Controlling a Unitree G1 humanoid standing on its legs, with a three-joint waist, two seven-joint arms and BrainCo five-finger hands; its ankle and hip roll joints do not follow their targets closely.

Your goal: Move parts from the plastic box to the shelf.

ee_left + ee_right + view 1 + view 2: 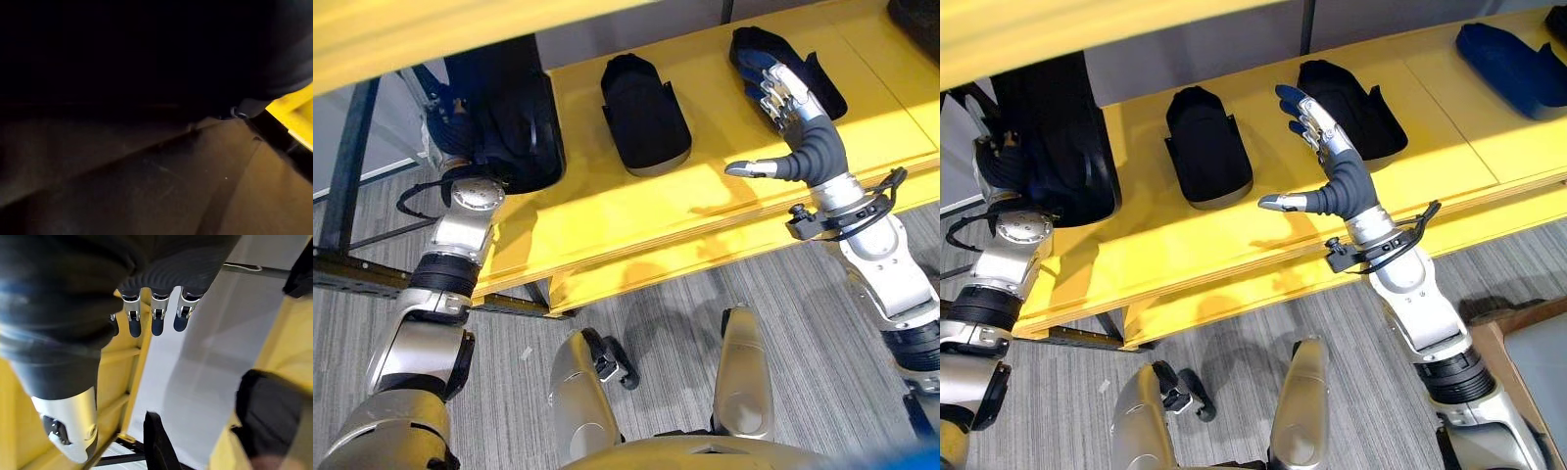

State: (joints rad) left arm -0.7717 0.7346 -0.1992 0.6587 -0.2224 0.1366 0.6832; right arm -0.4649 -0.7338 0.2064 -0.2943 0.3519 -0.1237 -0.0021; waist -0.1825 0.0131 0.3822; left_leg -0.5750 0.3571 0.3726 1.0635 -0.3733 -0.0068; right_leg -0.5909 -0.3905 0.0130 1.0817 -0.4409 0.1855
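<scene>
Yellow shelf [1234,245] carries black moulded parts [1206,147]. Right hand [1324,147], fingers straight and released, hovers at 3 o'clock of the middle part. Left hand's fingers: cannot tell, hidden by the dark part [504,122] at 9 o'clock. Parts look stiff, light; grip at the rim.

1. I stand in a workshop or storage room: a yellow shelf [607,211] on black metal framing [342,186].
2. Black moulded parts [644,113] lie in a row on it.
3. Grey carpet [656,313] covers the floor.
</scene>
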